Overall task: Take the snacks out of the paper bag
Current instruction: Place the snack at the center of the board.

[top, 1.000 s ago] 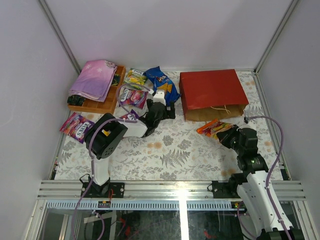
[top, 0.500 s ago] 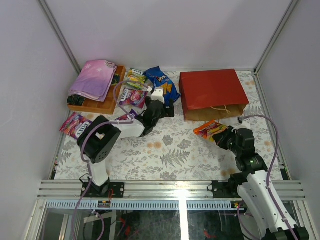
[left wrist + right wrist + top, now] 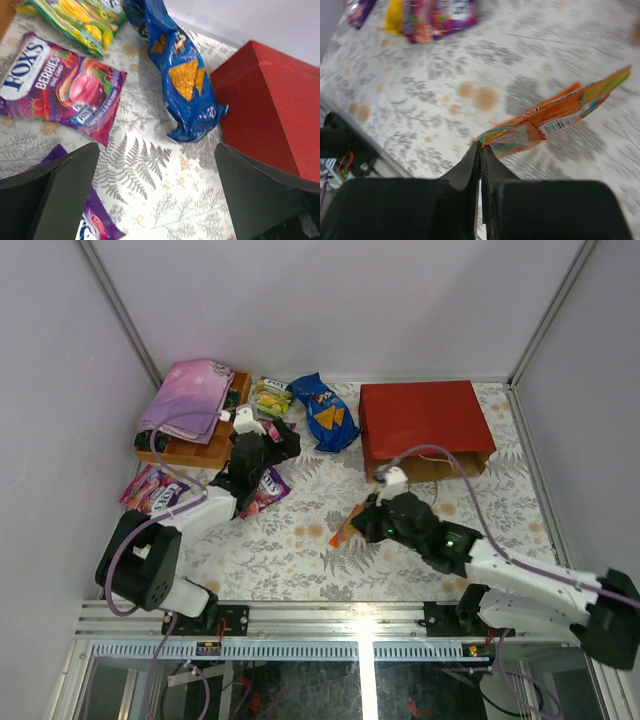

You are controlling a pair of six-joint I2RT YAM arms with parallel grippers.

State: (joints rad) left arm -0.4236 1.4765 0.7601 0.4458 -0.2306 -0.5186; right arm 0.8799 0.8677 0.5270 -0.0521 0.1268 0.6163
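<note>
Fern-print tablecloth (image 3: 300, 560) below: I hold my right gripper (image 3: 481, 150) clamped on the orange packet's (image 3: 555, 120) corner, well apart from the red paper bag (image 3: 420, 420), for set-down. My left gripper (image 3: 155, 192) hangs spread wide above the Fox's Berries packet (image 3: 65, 90), holding nothing.

A table (image 3: 280, 560) under a pale cloth printed with grey ferns and small orange blossoms fills the enclosure. Plain lilac-white walls (image 3: 330, 300) rise behind it and at both sides, with slanting metal posts (image 3: 118, 308) at its far corners. An aluminium rail (image 3: 350, 618) runs along its near edge, catching bright glare.
</note>
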